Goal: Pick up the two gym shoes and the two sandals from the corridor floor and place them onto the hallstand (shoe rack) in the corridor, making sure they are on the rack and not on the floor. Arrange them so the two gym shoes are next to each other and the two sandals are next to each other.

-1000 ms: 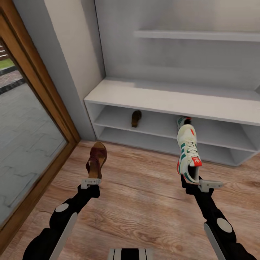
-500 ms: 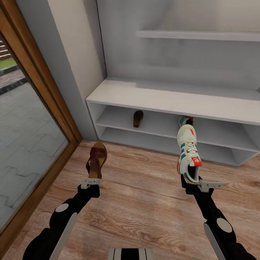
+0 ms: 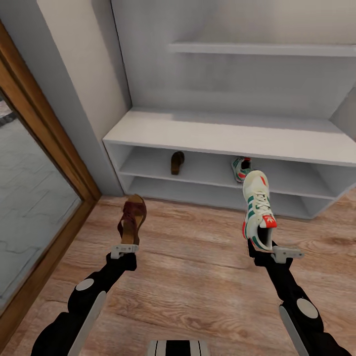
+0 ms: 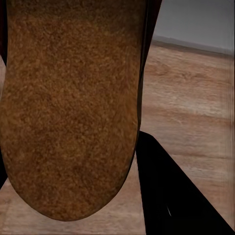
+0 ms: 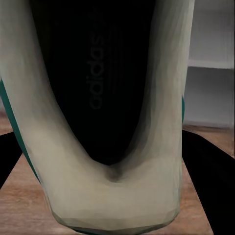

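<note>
Currently, per item:
Left gripper (image 3: 124, 249): clenched on the heel end of a brown sandal (image 3: 131, 220), held above the corridor floor (image 3: 198, 277), toe pointing toward the hallstand (image 3: 222, 133).
Right gripper (image 3: 273, 252): clenched on the heel of a gym shoe (image 3: 258, 210), toe pointing toward the hallstand, off the floor.
Hidden: fingertips of both grippers are covered by the shoes in the head view; contact points not clear.
Left wrist view: sandal's tan sole (image 4: 73, 107) is up close; a dark gripper finger (image 4: 166, 196) sits beside it, floor planks behind.
Right wrist view: looks down into the sneaker's dark opening (image 5: 98, 83); cream heel collar wraps round it.
Writing: "adidas" on the insole, faint but readable in the right wrist view. Red-orange tongue patch carries a white logo in the head view, too small to read.
Second sandal (image 3: 177, 162): on the hallstand's upper shelf, left part, partly shadowed.
Second gym shoe (image 3: 241, 168): same shelf, well apart from that sandal, its near end cut off by the held sneaker's toe.
Hallstand right end: cut off at the frame edge.
Wall shelf (image 3: 262, 48): above the hallstand.
</note>
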Robot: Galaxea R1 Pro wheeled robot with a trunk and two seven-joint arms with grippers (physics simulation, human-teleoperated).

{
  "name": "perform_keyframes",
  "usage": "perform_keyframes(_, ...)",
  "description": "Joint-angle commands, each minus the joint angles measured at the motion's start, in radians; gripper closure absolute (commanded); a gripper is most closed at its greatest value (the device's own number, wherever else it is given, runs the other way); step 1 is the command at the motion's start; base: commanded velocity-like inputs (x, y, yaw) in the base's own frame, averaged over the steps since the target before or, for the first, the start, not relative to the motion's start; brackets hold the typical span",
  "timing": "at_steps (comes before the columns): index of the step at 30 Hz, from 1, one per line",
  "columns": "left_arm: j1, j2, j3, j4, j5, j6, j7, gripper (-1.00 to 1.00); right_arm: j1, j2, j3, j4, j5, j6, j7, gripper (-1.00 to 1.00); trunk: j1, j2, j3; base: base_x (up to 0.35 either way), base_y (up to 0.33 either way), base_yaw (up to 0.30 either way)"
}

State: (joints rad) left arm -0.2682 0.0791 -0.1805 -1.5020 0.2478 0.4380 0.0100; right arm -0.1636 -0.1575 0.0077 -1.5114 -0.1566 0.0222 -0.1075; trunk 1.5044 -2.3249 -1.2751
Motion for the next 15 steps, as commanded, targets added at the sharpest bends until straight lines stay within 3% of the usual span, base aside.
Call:
perform_keyframes(1,0.000,0.001,-0.001,-0.001,0.002,0.005,-0.001,1.00,-0.001,-0.001,0.002,-0.001,-0.008,0.002,-0.004,1.00,0.000,0.000,0.000,0.000,0.000,-0.298)
perform_keyframes(8,0.000,0.001,0.000,-0.001,0.002,0.004,0.000,1.00,-0.001,-0.001,0.002,-0.001,-0.008,0.002,-0.004,1.00,0.000,0.000,0.003,0.000,0.000,-0.257)
perform_keyframes(15,0.000,0.001,0.001,-0.001,0.002,0.004,0.000,1.00,-0.001,-0.001,0.000,-0.003,-0.008,0.002,-0.005,1.00,0.000,0.000,0.004,0.000,0.000,-0.045)
